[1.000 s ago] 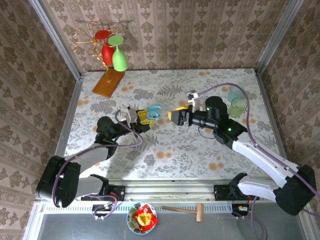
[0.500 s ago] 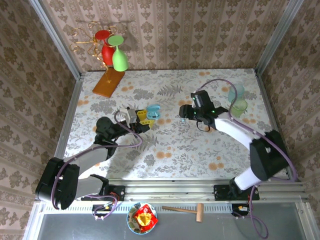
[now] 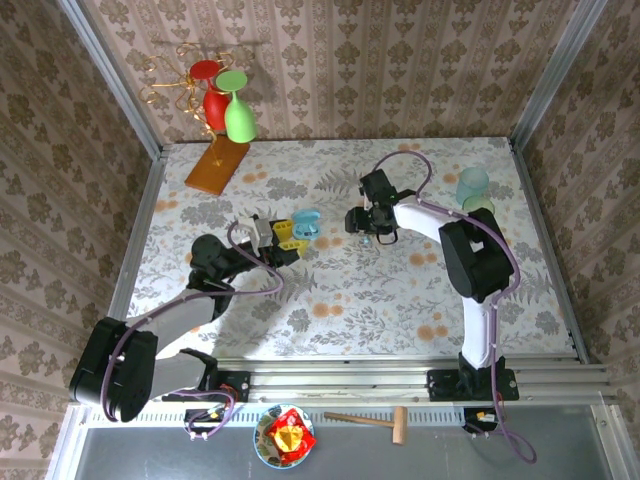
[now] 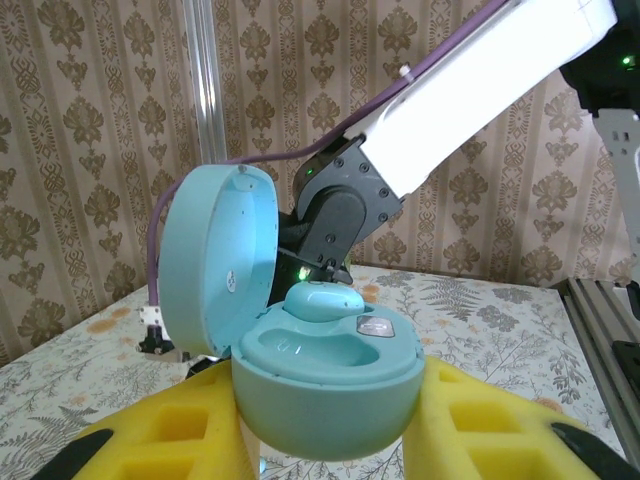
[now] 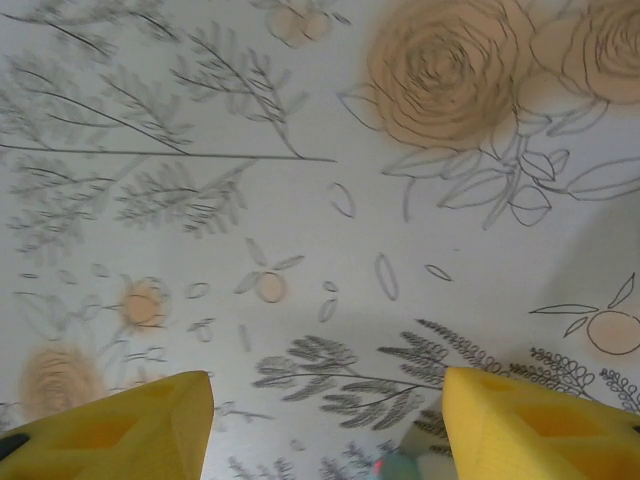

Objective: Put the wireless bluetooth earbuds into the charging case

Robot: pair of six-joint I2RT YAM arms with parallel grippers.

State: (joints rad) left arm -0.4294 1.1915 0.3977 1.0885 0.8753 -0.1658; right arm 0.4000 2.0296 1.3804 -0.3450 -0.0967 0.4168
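The charging case [image 4: 330, 390] is pale blue and round, with its lid [image 4: 215, 265] hinged open to the left. My left gripper [image 4: 330, 445] is shut on it between yellow foam fingers [image 4: 150, 440]. One pale blue earbud [image 4: 322, 297] sits in the far pocket; the near pocket is bare. From above, the case [image 3: 307, 220] is left of centre. My right gripper [image 3: 365, 222] points down at the table just right of the case. Its yellow fingers [image 5: 150, 420] stand open over the cloth. A small pale bit with a red dot [image 5: 415, 468], possibly another earbud, lies at the bottom edge between them.
Two translucent green cups [image 3: 475, 195] stand at the back right. A wire rack with red and green wine glasses [image 3: 225, 105] on a brown base [image 3: 215, 165] stands at the back left. A bowl [image 3: 284, 437] and a wooden hammer [image 3: 370, 420] lie below the table's front rail.
The right arm has folded in and its gripper has swung from level to pointing down at the table, a little back and left. The left gripper and the case have stayed put.
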